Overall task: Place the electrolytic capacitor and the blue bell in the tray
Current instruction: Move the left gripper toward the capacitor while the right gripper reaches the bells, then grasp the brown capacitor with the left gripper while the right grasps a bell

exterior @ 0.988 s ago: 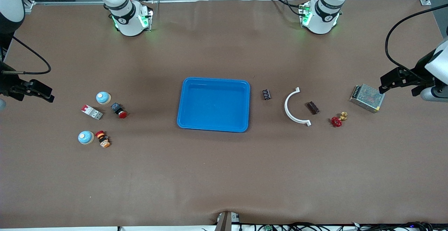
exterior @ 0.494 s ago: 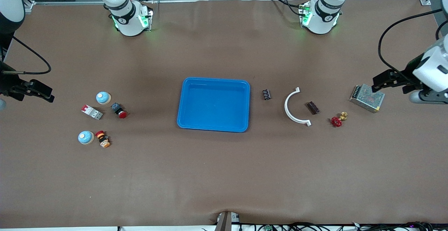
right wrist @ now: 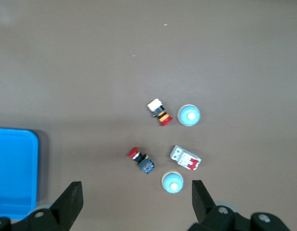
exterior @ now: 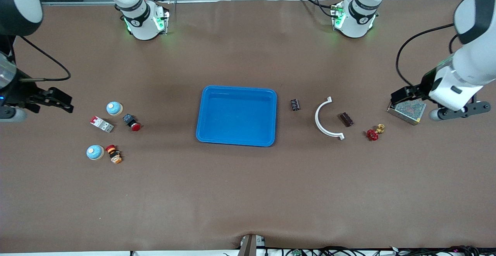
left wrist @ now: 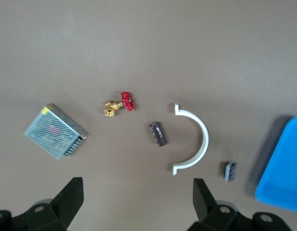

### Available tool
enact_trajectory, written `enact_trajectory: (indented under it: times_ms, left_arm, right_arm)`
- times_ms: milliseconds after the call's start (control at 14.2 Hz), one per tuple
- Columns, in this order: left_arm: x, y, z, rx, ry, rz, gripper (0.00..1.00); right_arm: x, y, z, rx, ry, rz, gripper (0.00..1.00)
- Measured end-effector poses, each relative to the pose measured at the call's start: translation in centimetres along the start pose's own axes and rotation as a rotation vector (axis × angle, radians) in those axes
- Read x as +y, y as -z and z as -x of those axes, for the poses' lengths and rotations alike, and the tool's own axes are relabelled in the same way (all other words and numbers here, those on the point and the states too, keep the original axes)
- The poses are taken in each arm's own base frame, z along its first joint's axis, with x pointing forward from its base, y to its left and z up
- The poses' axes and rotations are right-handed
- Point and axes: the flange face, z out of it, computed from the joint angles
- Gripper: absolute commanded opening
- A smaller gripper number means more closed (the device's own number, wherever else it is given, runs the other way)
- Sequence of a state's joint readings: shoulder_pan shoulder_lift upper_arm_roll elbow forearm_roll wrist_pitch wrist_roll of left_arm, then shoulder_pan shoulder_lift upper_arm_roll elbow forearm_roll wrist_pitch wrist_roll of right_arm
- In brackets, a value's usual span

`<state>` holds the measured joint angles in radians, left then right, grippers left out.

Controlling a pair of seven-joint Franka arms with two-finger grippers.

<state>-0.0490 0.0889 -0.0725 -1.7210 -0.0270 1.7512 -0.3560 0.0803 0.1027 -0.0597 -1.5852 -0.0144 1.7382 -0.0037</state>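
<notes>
The bright-blue tray (exterior: 237,115) lies mid-table and shows at the edge of both wrist views (left wrist: 283,168) (right wrist: 13,171). Two blue bells (exterior: 114,108) (exterior: 94,152) stand toward the right arm's end (right wrist: 173,182) (right wrist: 189,115). A small dark capacitor (exterior: 295,104) (left wrist: 229,171) lies beside the tray. A brown capacitor (exterior: 346,119) (left wrist: 158,134) lies just off the open side of a white arc. My left gripper (exterior: 403,93) (left wrist: 137,199) hangs open and empty over the metal box. My right gripper (exterior: 58,101) (right wrist: 136,202) hangs open and empty, up beside the bells toward the right arm's end of the table.
A white curved clip (exterior: 325,118), a red-handled brass valve (exterior: 372,134) and a mesh metal box (exterior: 407,108) lie toward the left arm's end. A red-and-white breaker (exterior: 101,124), a red push button (exterior: 131,122) and a striped button (exterior: 113,154) lie among the bells.
The left arm has swung in toward the middle, bringing its gripper over the metal box. The right arm has shifted slightly toward the bells. Nothing on the table has moved.
</notes>
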Motion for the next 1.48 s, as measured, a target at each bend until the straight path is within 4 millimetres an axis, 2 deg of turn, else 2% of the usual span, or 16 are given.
enact_trajectory:
  times_ms: [212,353,423,494,564,706,776,847,917,988,1199,1482]
  left_arm:
    - [2.7,-4.9,1.0,0.023,0.083,0.012,1.00]
    - [3.0,-7.9,1.5,0.033,0.097,0.016,1.00]
    - [2.7,-9.5,1.8,0.031,0.102,0.015,1.00]
    - [2.4,-11.2,2.1,0.031,0.108,0.015,1.00]
    - [2.1,-12.9,2.4,0.037,0.126,0.017,1.00]
    - [1.4,-16.2,3.4,0.052,0.180,0.025,1.00]
    - [1.1,-17.7,3.9,0.057,0.217,0.029,1.00]
    - [0.9,-18.8,4.2,0.061,0.251,0.032,1.00]
    - [0.8,-19.7,4.4,0.062,0.281,0.035,1.00]
    - [0.8,-20.4,4.4,0.065,0.309,0.039,1.00]
    - [1.1,-22.8,4.0,0.078,0.358,0.056,1.00]
    - [1.6,-26.9,4.5,0.083,0.372,0.070,1.00]
  right_arm:
    - [-3.9,-2.5,-0.6,-0.042,0.065,0.000,1.00]
    - [-5.1,-5.2,-1.2,-0.085,0.088,0.008,1.00]
    - [-5.0,-6.9,-1.8,-0.094,0.135,0.021,1.00]
    - [-3.9,-8.6,-2.8,-0.083,0.237,0.033,1.00]
    - [-1.6,-10.3,-3.8,-0.067,0.344,0.037,1.00]
    - [6.0,-14.1,-5.2,-0.040,0.507,0.038,1.00]
    - [9.9,-16.1,-5.3,-0.041,0.594,0.033,1.00]
    - [12.5,-17.7,-5.2,-0.050,0.680,0.020,1.00]
    - [13.8,-19.0,-5.0,-0.062,0.742,0.010,1.00]
    - [14.2,-20.1,-5.0,-0.075,0.787,0.001,1.00]
    - [13.7,-23.4,-5.3,-0.103,0.892,-0.026,1.00]
    - [13.7,-28.0,-5.7,-0.113,1.001,-0.036,1.00]
